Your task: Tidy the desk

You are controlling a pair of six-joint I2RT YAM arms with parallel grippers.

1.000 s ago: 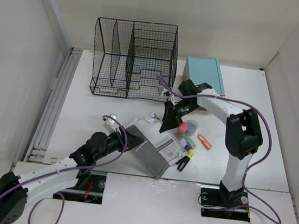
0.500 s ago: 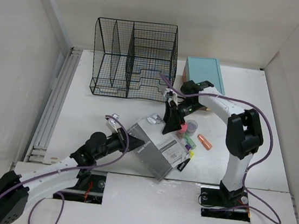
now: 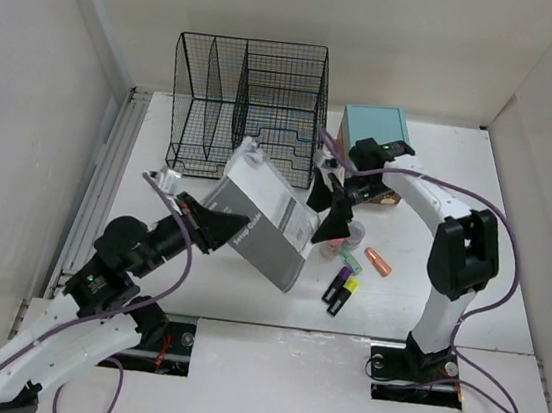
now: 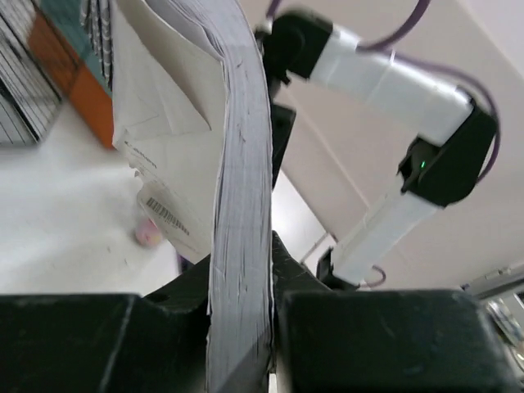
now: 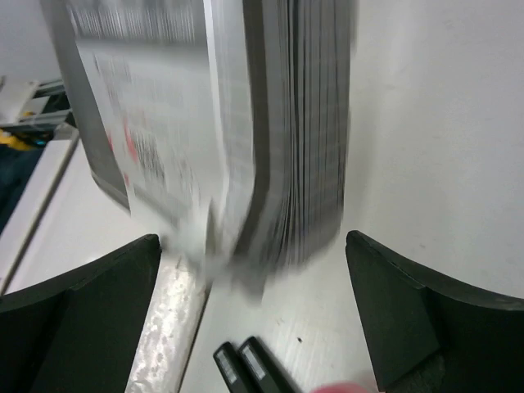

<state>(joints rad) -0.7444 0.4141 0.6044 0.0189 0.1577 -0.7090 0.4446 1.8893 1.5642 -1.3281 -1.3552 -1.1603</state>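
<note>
A thick grey book (image 3: 269,221) hangs tilted above the white desk (image 3: 513,246), and my left gripper (image 3: 215,227) is shut on its lower left edge. In the left wrist view the book's page edge (image 4: 241,188) runs up from between the fingers of that gripper (image 4: 241,327). My right gripper (image 3: 331,208) stands open just right of the book, close to its right edge, with nothing in it. In the right wrist view the blurred book (image 5: 270,123) hangs in front of the wide-open right gripper (image 5: 252,239), above the desk (image 5: 426,123).
A black wire-mesh rack (image 3: 248,107) stands at the back, a teal box (image 3: 374,128) to its right. Markers (image 3: 341,290), a pink object (image 3: 342,245) and an orange one (image 3: 378,262) lie under and beside the right gripper. Black markers (image 5: 246,364) show in the right wrist view.
My left arm has lifted the book off the desk, up and toward the rack. My right gripper has opened wide and drawn back from the book toward the teal box.
</note>
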